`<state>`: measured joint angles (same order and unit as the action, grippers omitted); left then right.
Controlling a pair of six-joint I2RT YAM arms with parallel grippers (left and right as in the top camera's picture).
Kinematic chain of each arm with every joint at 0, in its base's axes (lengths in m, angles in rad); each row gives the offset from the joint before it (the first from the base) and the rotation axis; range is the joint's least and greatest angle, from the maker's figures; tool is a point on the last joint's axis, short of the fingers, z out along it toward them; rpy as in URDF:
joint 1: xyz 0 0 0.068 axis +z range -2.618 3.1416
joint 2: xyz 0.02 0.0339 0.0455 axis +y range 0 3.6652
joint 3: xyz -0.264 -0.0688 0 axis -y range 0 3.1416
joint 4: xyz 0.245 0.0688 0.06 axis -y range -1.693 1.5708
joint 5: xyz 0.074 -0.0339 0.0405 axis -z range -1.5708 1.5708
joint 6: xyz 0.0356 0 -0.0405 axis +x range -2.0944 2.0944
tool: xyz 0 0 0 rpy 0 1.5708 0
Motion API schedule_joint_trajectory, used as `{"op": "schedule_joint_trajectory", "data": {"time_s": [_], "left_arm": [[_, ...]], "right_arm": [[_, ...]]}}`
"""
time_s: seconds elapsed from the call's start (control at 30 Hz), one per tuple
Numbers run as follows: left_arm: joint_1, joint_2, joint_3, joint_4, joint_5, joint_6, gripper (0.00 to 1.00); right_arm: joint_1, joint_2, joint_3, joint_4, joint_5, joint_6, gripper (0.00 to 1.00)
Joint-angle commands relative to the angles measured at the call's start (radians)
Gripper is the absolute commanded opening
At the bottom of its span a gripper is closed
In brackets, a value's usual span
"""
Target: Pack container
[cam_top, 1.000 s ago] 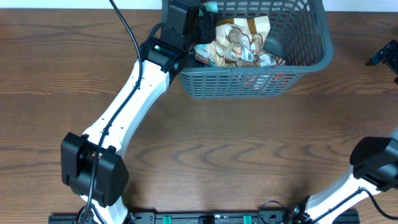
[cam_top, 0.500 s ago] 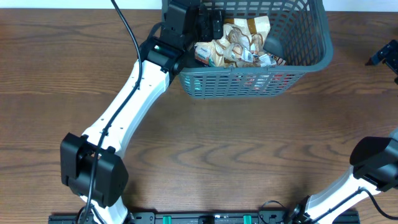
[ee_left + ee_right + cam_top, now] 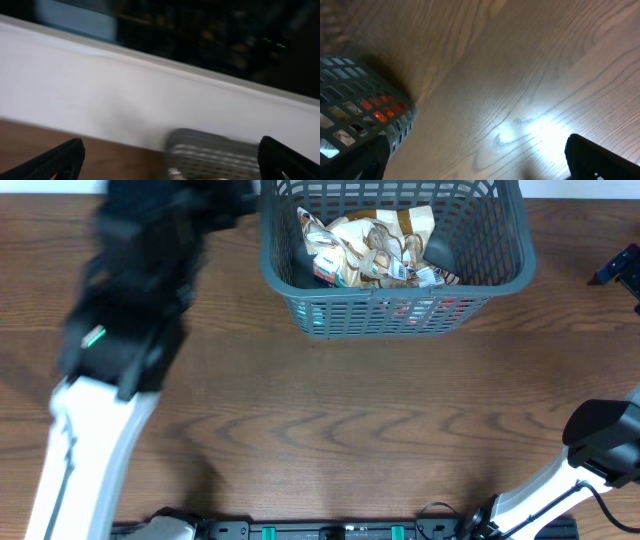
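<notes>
Grey plastic container (image 3: pixel 395 315) at the far side of the wooden table (image 3: pixel 330 410), snack packets (image 3: pixel 365 245) heaped inside.

Sits flat and upright near the middle, likely so either arm can reach in from above. Left gripper (image 3: pixel 170 161) wide open and holding nothing, blurry, seemingly high up on the left arm (image 3: pixel 130 310); well apart from the container, off to its left side. Right gripper (image 3: pixel 475 160) wide open too, empty, over bare wood, likely parked out of the way; only a corner of the container at the left of its view, well apart from the jaws.
</notes>
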<state>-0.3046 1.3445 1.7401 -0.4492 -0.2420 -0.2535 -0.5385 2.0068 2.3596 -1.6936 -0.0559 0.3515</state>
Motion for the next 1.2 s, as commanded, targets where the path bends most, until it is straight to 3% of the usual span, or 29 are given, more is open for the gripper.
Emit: {"op": "schedule_joint_trajectory", "data": {"time_s": [0.0,0.23,0.67,1.0,1.17], "left_arm": [[0.051,-0.085,0.008,-0.098,-0.115,0.026,0.99],[0.099,-0.276,0.008,-0.371,-0.116,0.042,0.99],[0.099,-0.567,0.008,-0.557,-0.116,0.066,0.99],[0.099,-0.801,0.008,-0.824,-0.111,0.058,0.99],[0.099,-0.869,0.008,-0.941,-0.106,0.053,0.99]], "right_arm": [[-0.003,0.008,-0.005,-0.001,-0.001,-0.012,0.99],[-0.003,0.008,-0.005,-0.001,-0.001,-0.012,0.99],[-0.003,0.008,-0.005,0.085,0.000,-0.012,0.99],[-0.004,0.008,-0.005,0.088,-0.001,-0.012,0.99],[-0.005,0.008,-0.006,-0.005,-0.043,-0.026,0.99]]}}
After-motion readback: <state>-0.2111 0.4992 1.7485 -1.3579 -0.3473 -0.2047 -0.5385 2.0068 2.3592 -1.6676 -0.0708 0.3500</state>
